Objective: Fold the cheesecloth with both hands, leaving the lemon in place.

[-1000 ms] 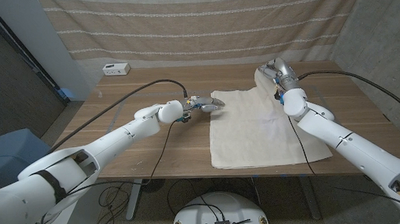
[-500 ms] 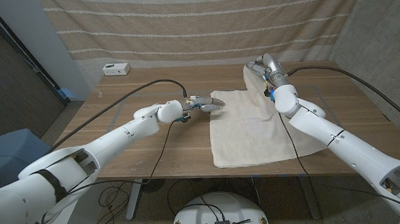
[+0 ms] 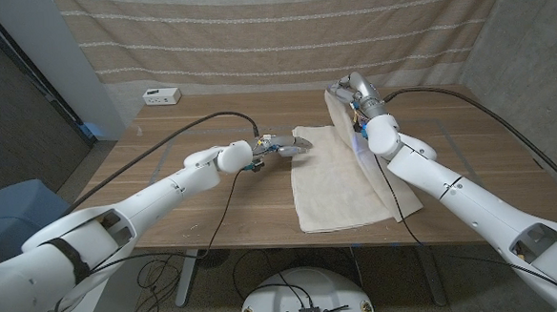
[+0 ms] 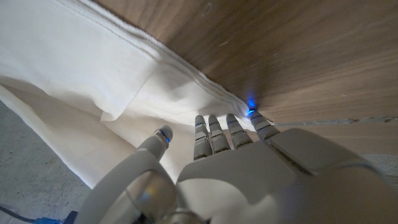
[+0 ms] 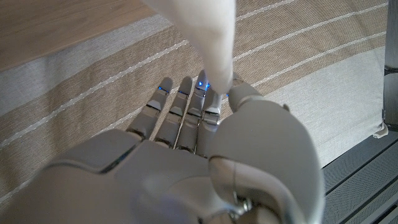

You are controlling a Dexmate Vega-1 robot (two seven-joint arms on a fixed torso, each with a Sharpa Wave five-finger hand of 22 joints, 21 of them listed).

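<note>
- Nearest me, the cloth lies soft, cream and creased on the wooden table, right of centre.
- My left hand reaches low, fingers pressed on the cloth's far left corner.
- Farther back, my right hand pinches the right corner, raised above the table.

White, glossy, rounded shells on both arms, widening toward the shoulders, with grey seams at the joints. Ball-shaped wrist on the left arm and on the right arm. Black cable running along each arm to the wrist. Black band near the left shoulder. Pale grey, segmented fingers on the left hand, small blue lights at the tips. Same grey segments and blue lights on the right hand.
</note>
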